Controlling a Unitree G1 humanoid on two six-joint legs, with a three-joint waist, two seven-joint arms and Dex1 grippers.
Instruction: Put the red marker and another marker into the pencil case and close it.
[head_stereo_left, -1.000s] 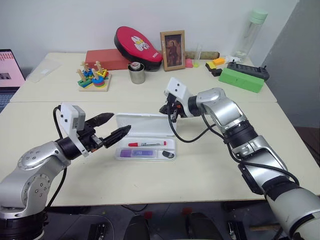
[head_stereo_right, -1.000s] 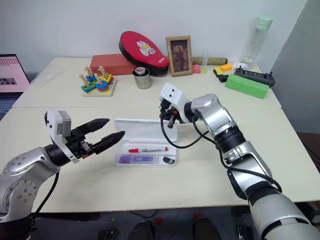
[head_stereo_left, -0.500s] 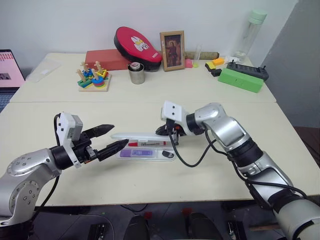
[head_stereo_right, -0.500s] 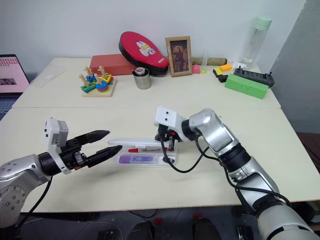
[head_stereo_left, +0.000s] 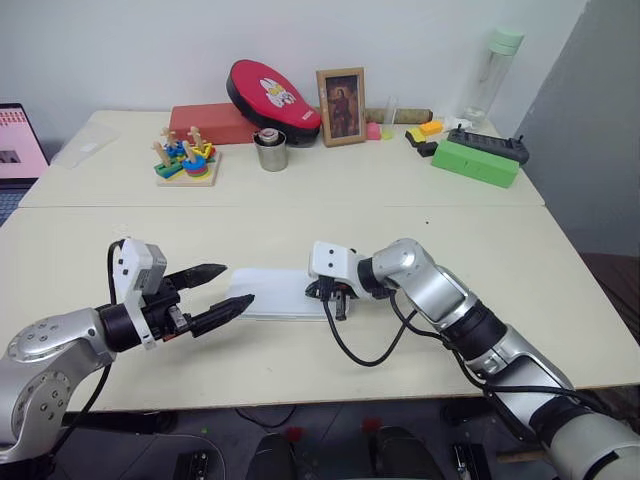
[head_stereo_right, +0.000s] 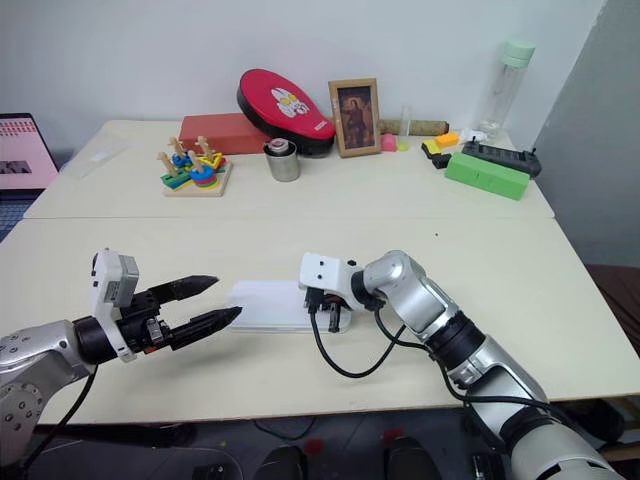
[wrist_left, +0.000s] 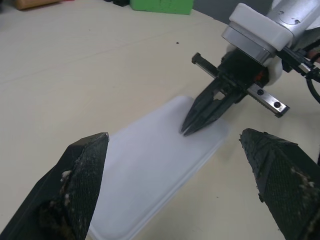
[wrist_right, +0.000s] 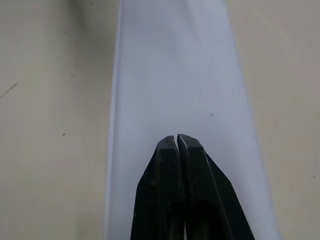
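The cream table (head_stereo_left: 420, 215) carries the whole scene. At its far edge stand a red box (head_stereo_left: 212, 120), a red oval pouch (head_stereo_left: 272, 96) lying partly on it, a framed picture (head_stereo_left: 342, 92), a clear bottle with a pale green cap (head_stereo_left: 492, 72) and a green box (head_stereo_left: 474, 162) with a black object on top of it. Nearer on the robot's left sits a toy of coloured stacking pieces (head_stereo_left: 184, 160), with a metal cup (head_stereo_left: 270, 150) beside it.

The pencil case (head_stereo_left: 272, 294) lies flat on the near half of the table, between the two arms, with its lid down. The lid hides the inside, so neither the red marker nor the other marker can be seen.

The right gripper (wrist_left: 191, 126) points down and to the robot's left at the lid. Its two black fingers are pressed together into one point, holding nothing, and the tip rests on the lid near the end of the case on the robot's right.

The left gripper (head_stereo_left: 218, 293) hangs just beside the case's other end, above the table. Its fingers are spread wide and empty, and do not touch the case.
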